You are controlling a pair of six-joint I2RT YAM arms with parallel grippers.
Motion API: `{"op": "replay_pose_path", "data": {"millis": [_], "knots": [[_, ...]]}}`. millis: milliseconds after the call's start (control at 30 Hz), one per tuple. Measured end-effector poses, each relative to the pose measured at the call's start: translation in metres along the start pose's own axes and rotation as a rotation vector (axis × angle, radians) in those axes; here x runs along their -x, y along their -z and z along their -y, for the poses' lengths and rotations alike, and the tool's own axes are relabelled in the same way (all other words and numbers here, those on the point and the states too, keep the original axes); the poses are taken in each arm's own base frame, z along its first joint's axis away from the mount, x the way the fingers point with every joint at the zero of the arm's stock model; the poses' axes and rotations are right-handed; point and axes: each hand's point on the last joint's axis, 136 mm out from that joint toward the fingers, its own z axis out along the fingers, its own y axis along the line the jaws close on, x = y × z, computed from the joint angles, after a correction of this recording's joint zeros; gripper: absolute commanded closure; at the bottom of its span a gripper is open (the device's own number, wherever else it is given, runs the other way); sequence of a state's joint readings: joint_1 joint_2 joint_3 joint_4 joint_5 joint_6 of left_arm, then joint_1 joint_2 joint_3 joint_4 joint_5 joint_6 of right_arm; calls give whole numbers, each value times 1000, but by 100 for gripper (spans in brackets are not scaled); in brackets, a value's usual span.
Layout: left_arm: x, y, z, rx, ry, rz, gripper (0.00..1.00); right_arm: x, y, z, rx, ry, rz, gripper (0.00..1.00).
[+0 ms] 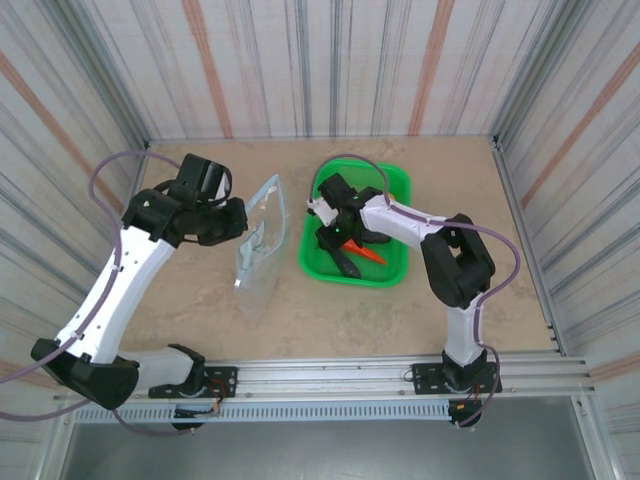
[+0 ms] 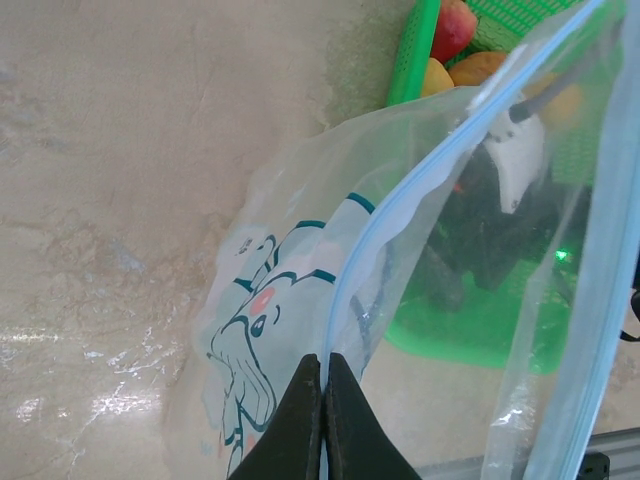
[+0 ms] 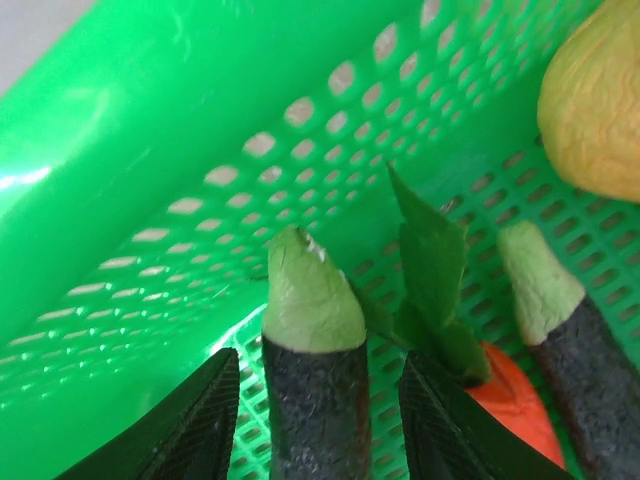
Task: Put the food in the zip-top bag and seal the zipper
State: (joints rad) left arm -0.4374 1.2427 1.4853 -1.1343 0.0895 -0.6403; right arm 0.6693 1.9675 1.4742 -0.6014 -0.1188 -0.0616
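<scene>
Left of the green basket (image 1: 396, 178), the left gripper (image 2: 323, 368) is pinched shut on the zipper (image 2: 400, 200) of the zip-top bag (image 1: 262, 240), whose mouth gapes open. Inside the basket, the right gripper (image 3: 318, 358), half open, straddles a dark vegetable (image 3: 312, 425). None of the food (image 2: 455, 25) appears bagged yet, so loading and sealing are left.

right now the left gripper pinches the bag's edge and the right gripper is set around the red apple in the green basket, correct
The right gripper's target is wrong: the right wrist view shows it set around a dark vegetable with a pale green tip in the green basket. The left gripper does pinch the edge of the zip-top bag.
</scene>
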Motion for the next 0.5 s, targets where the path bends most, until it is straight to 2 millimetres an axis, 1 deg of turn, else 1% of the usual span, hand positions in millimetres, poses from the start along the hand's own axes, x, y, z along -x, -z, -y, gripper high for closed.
{"op": "replay_pose_path", "data": {"millis": [167,333,433,467,500], "knots": [[1,4,-1,-4,4,11,100,6,-7,5,-20,27,-3,64],[1,4,-1,-4,4,12,100,2,-17,2,-17,34,-29,64],[1,4,-1,-4,4,12,100,0,-20,-4,-11,46,-39,62],[1,4,-1,-4,4,12,100,0,-21,-6,-10,49,-41,65],[1,4,-1,-4,4,12,100,-1,-21,-6,-10,52,-43,71]]}}
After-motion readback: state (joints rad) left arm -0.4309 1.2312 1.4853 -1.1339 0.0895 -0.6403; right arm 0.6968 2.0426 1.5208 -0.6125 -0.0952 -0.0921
